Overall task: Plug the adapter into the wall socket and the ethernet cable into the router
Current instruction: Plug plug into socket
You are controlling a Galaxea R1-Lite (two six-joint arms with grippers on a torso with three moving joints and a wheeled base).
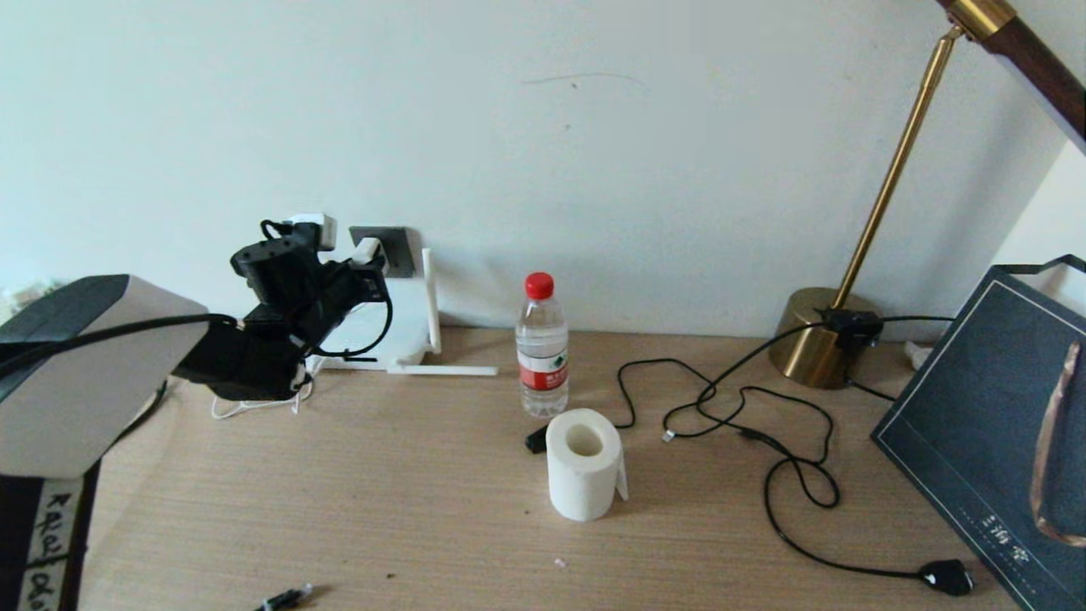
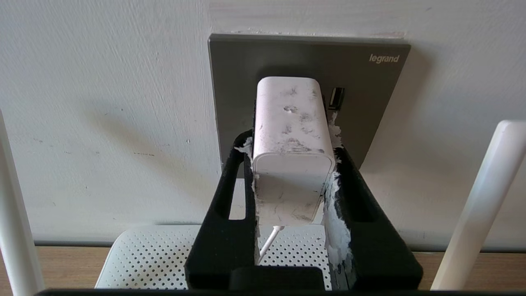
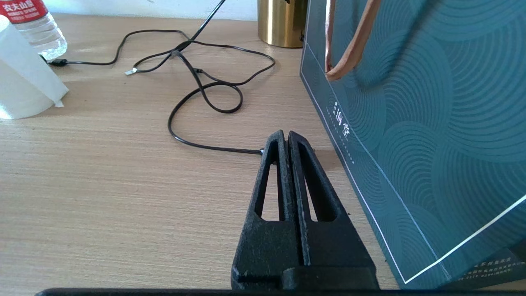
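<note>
Up against the wall socket point(image 2: 287, 57), the left claw point(image 2: 289, 144) grips the scuffed white adapter point(image 2: 291, 135).

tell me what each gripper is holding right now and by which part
The left gripper clamps the adapter by its two side faces, at the wall socket. The right gripper is shut on nothing.

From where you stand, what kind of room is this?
Probably a home or office desk against a wall. A wooden desk carries a brass lamp, a white router and a water bottle, and a wall socket sits just above it.
</note>
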